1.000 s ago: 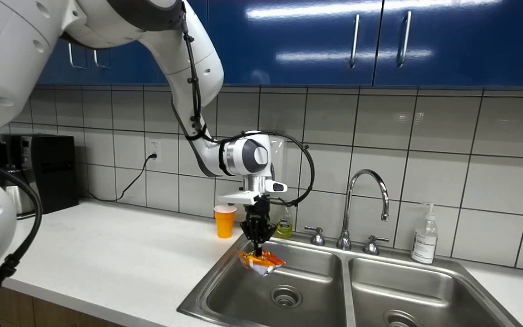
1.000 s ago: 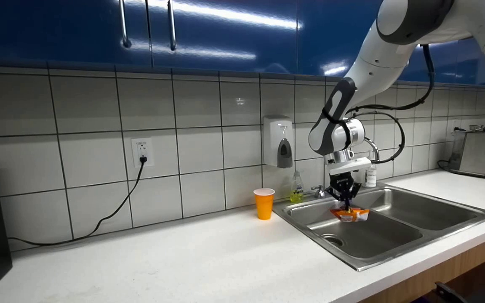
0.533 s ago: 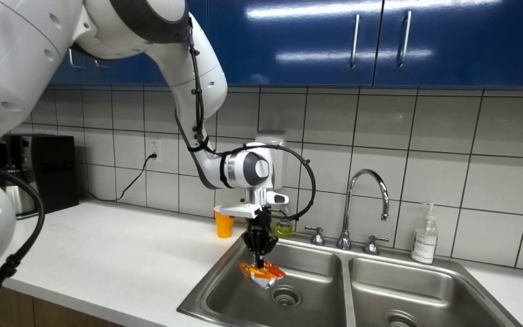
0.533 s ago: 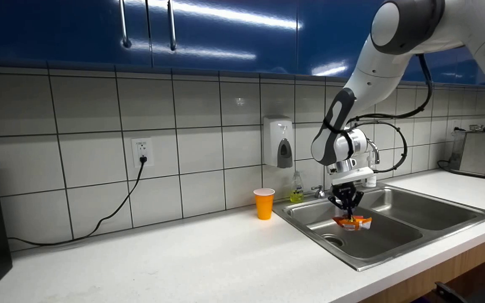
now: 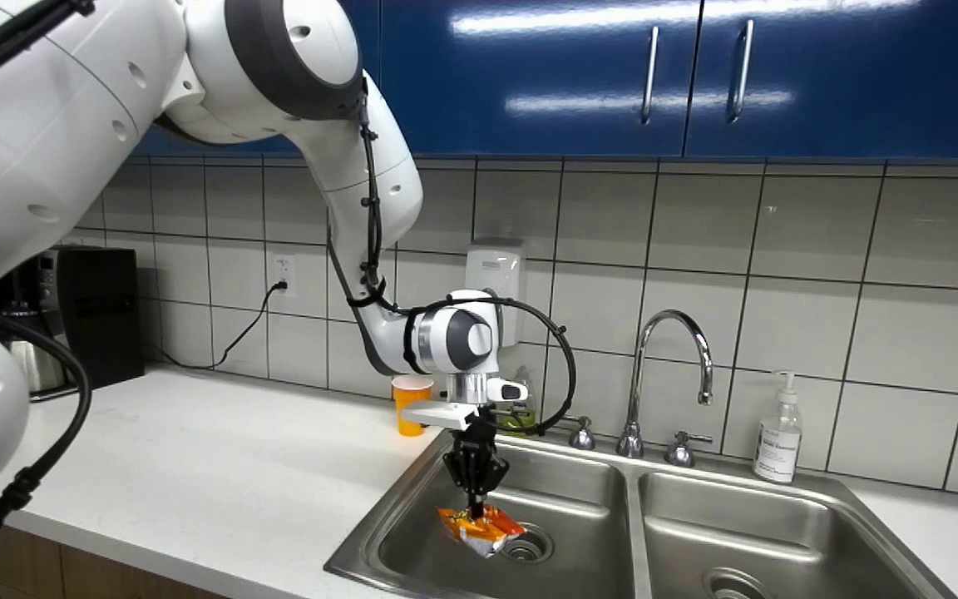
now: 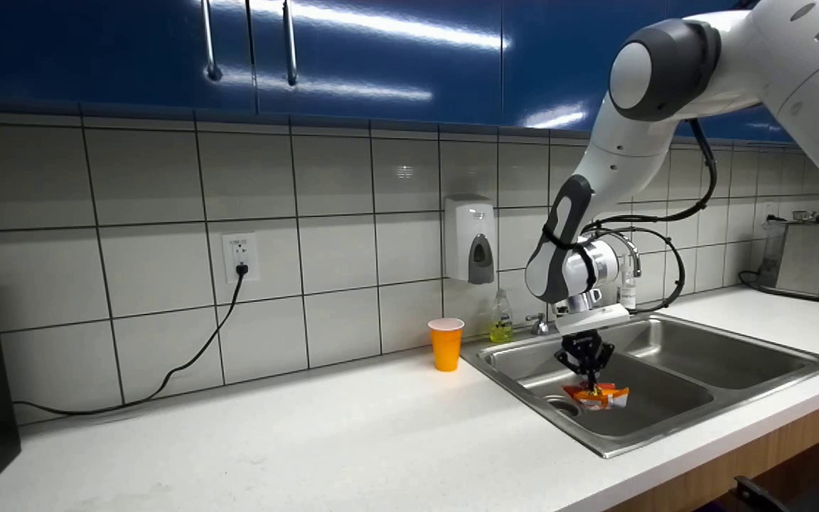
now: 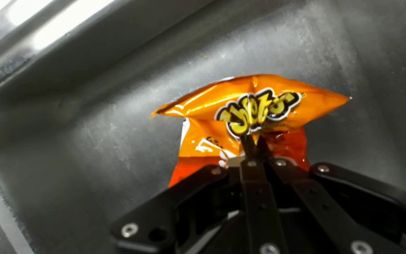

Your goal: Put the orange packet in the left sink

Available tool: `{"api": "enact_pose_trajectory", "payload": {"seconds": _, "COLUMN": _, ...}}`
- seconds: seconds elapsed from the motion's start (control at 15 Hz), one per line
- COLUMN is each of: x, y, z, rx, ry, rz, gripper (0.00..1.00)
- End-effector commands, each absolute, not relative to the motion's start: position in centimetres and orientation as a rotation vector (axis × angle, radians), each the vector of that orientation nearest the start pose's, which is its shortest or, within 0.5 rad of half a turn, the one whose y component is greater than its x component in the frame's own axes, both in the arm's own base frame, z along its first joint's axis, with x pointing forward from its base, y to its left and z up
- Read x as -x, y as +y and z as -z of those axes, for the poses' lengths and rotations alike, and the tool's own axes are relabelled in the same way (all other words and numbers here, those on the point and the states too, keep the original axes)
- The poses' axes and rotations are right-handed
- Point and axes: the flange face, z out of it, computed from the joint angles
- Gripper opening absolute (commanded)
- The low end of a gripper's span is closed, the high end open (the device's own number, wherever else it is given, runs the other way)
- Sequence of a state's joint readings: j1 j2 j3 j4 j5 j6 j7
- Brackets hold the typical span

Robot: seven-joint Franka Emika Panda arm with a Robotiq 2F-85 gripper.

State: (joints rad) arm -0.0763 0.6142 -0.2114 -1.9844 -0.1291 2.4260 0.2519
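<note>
The crinkled orange packet [image 5: 486,532] hangs from my gripper [image 5: 476,507] over the left sink [image 5: 583,553], close to its drain. It also shows in an exterior view [image 6: 605,398] below the gripper [image 6: 592,385]. In the wrist view my fingertips [image 7: 254,141] are shut on the middle of the packet [image 7: 203,135], pinching it into folds, with its yellow lettering facing the camera. The basin floor of the left sink [image 7: 93,141] lies beneath it. I cannot tell whether the packet's lower edge touches the basin floor.
An upright orange cup [image 6: 446,347] stands on the counter by the sink's corner. A yellow-green soap bottle [image 6: 500,323] is behind the sink. The tall faucet [image 5: 635,391] rises behind the divider. The right-hand basin [image 5: 737,541] and a pump bottle [image 5: 778,445] are farther right.
My arm and gripper have moved down, lowering the held packet deeper into the left sink, toward the drain. The packet stays gripped.
</note>
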Motion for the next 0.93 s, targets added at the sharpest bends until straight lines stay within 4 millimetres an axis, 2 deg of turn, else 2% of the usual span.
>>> {"api": "enact_pose_trajectory", "payload": {"seconds": 0.0, "x": -57.5, "y": -17.3, "z": -11.9, "rx": 3.277, "ry": 0.706, "rz": -0.287, "gripper": 0.0}}
{"api": "enact_pose_trajectory", "payload": {"seconds": 0.47, "x": -57.5, "y": -17.3, "z": -5.9, "rx": 3.286, "ry": 0.684, "rz": -0.392, "gripper": 0.0}}
{"api": "enact_pose_trajectory", "payload": {"seconds": 0.87, "x": -57.6, "y": -17.4, "z": -3.8, "rx": 3.291, "ry": 0.672, "rz": -0.431, "gripper": 0.0}}
